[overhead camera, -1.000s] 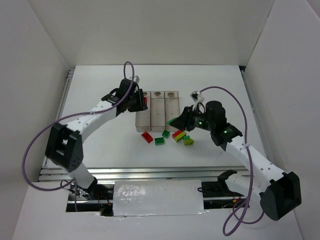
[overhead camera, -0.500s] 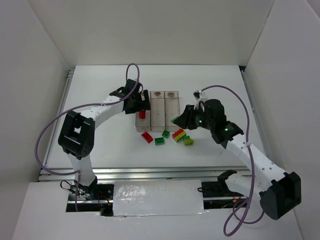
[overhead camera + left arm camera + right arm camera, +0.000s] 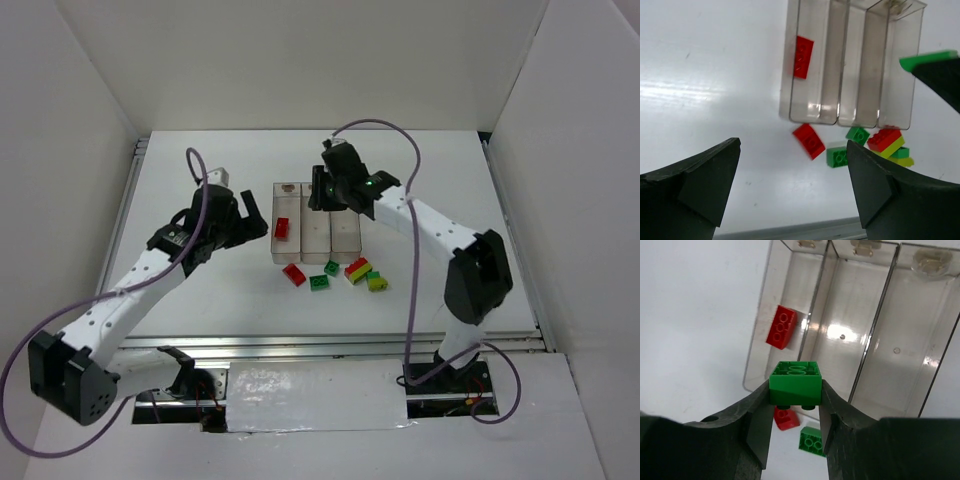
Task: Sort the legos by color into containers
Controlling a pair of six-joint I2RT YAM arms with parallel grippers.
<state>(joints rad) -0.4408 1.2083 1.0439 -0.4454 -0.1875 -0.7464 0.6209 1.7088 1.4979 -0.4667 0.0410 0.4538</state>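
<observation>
Three joined clear containers (image 3: 345, 238) stand mid-table. One red lego (image 3: 282, 229) lies in the left container (image 3: 803, 56). My right gripper (image 3: 796, 396) is shut on a green lego (image 3: 796, 382), held in the air above the containers (image 3: 875, 345). That gripper (image 3: 317, 192) shows over their far half in the top view. My left gripper (image 3: 247, 216) is open and empty, just left of the containers. In front of them lie a loose red lego (image 3: 810, 141), two green ones (image 3: 838, 156) (image 3: 858, 135) and a red-on-yellow stack (image 3: 886, 141).
A small green-and-yellow lego (image 3: 377, 282) lies right of the stack. White walls close in the table on three sides. A metal rail (image 3: 300, 345) runs along the near edge, by the arm bases.
My left gripper opened, left the red lego in the left container and drew back to the left. My right arm carried the green lego, already held in the air, left and away from the arm bases over the containers.
</observation>
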